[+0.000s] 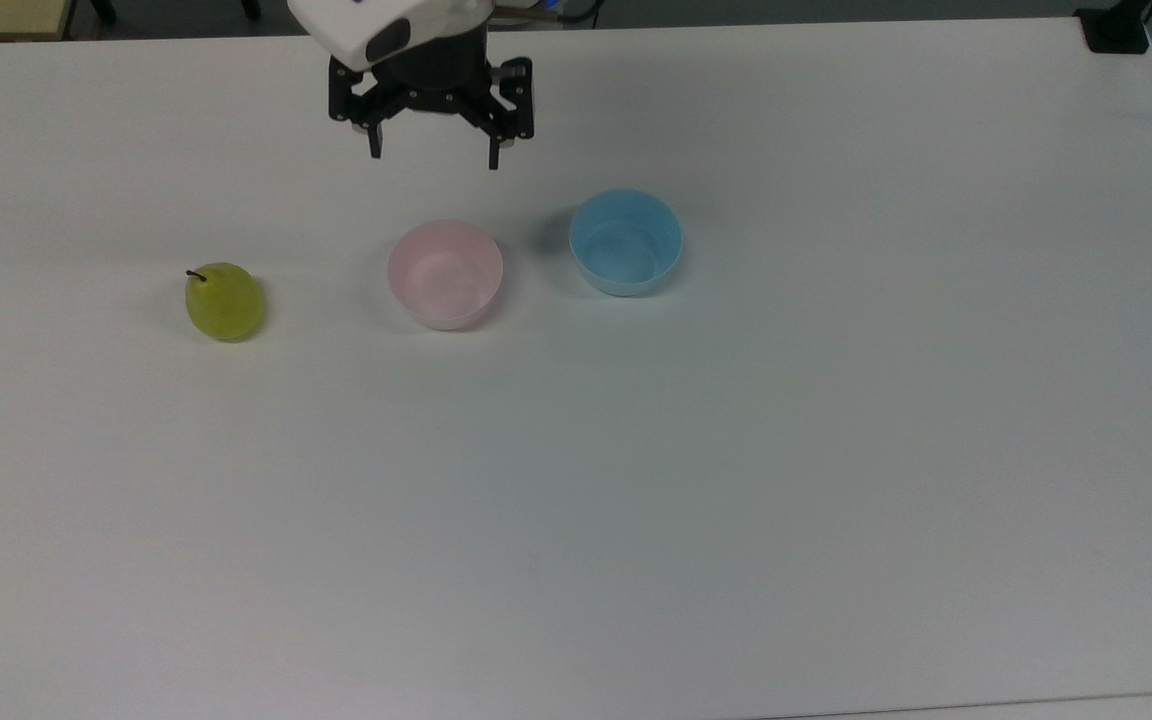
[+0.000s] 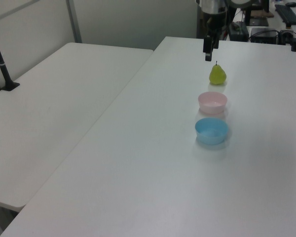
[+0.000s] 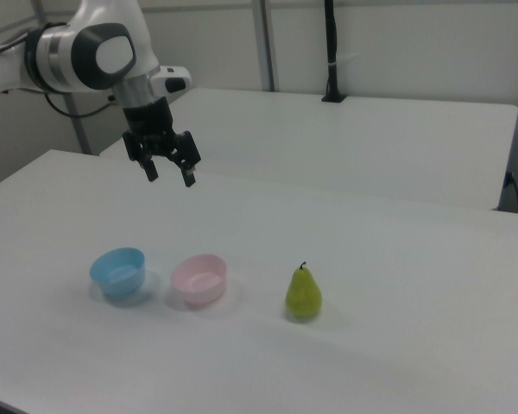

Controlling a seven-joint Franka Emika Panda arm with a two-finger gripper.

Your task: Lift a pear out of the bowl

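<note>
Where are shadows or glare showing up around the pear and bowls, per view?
Top view: soft shadow left of the blue bowl; the table is evenly lit with no hard glare. Right view: faint shadows under the pear and the pink bowl. Left view: the open pincer hangs above the table, with pale shadows beside both bowls.
</note>
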